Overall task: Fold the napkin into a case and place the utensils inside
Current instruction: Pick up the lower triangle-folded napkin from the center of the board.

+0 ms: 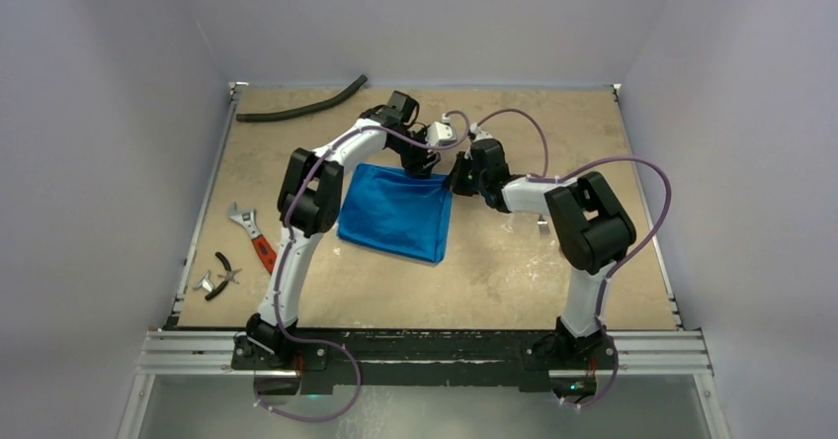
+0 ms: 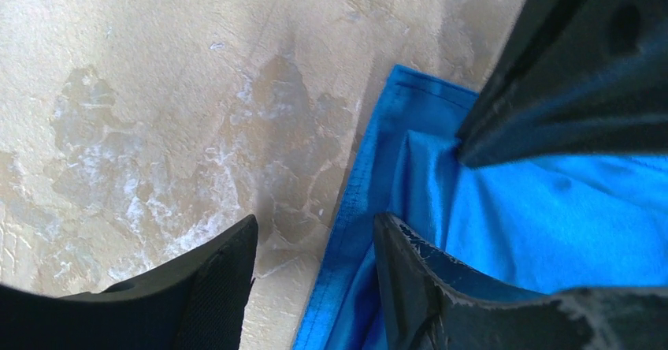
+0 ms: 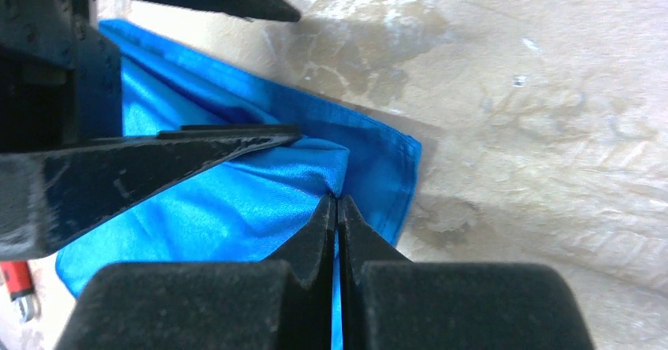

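Lying folded on the bench (image 1: 514, 261), the napkin (image 1: 397, 212) is pinched at its far corner by the closed right hand (image 3: 337, 200); the left hand (image 2: 315, 220) straddles its edge nearby, fingers apart.

A robotics lab: white walls (image 1: 99, 162) box in the scuffed table (image 1: 553, 276), aluminium rail (image 1: 672, 352) along its near edge, wrench (image 1: 252, 233) at its left

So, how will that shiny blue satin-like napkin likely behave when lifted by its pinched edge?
Probably floppy: the shiny blue satin-like napkin puckers into soft creases where the right gripper pinches it, so it should drape. Its glossy sheen suggests the layers may slide apart or slip from a light grip.
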